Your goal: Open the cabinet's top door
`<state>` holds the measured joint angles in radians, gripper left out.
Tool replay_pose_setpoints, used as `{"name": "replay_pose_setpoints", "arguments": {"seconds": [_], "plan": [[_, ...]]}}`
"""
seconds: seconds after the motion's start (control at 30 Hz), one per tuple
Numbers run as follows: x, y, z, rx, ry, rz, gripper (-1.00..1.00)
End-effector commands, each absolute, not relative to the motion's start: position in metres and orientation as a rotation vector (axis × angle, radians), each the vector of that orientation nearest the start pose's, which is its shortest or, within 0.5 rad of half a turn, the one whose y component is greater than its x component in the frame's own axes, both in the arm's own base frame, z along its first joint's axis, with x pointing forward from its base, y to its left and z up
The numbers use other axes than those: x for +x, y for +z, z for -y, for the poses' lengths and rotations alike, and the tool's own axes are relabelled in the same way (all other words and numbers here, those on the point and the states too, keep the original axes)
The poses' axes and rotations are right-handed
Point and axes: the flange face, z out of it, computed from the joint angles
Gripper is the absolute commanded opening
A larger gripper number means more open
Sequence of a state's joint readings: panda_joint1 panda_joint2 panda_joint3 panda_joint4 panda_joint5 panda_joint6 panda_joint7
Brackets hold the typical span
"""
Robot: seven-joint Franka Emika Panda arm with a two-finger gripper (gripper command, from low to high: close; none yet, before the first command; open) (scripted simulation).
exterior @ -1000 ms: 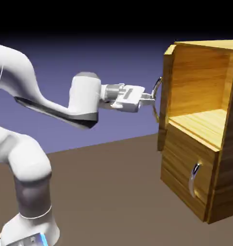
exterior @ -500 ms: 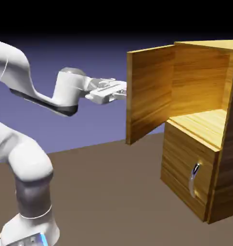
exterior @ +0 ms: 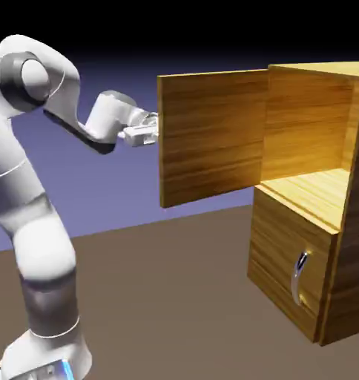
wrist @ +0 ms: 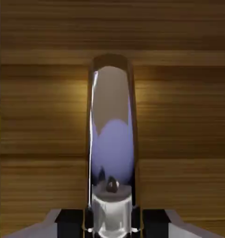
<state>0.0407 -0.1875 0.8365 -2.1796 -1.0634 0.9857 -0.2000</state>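
The golden-brown wood cabinet (exterior: 338, 193) stands at the exterior view's right. Its top door (exterior: 212, 137) is swung wide out to the left, and the upper compartment behind it shows bare inside. My gripper (exterior: 154, 132) reaches the door's far face at its left edge, where the panel hides the fingertips. In the hand view the door's curved silver handle (wrist: 112, 139) runs up the middle between my grey fingers (wrist: 68, 218), which are shut on it, with wood grain filling the frame behind.
The smaller lower door (exterior: 286, 271) is closed, its short silver handle (exterior: 300, 276) facing out. The brown table top (exterior: 168, 297) stretches in front of the cabinet, and my arm's white base (exterior: 45, 349) stands at lower left.
The top door has swung from about halfway open to wide open toward the left. My hand drew back leftward with the handle, and the arm folded up closer to its base.
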Motion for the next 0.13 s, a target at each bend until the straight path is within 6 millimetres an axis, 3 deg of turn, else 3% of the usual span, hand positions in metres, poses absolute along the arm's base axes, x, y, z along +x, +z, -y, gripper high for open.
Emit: {"name": "replay_pose_setpoints", "arguments": {"seconds": [0.0, 0.1], "plan": [[0.337, 0.501, -0.249, 1.44, -0.532, -0.688, -1.0], [0.342, 0.501, -0.26, 1.457, -0.565, -0.659, -1.0]]}}
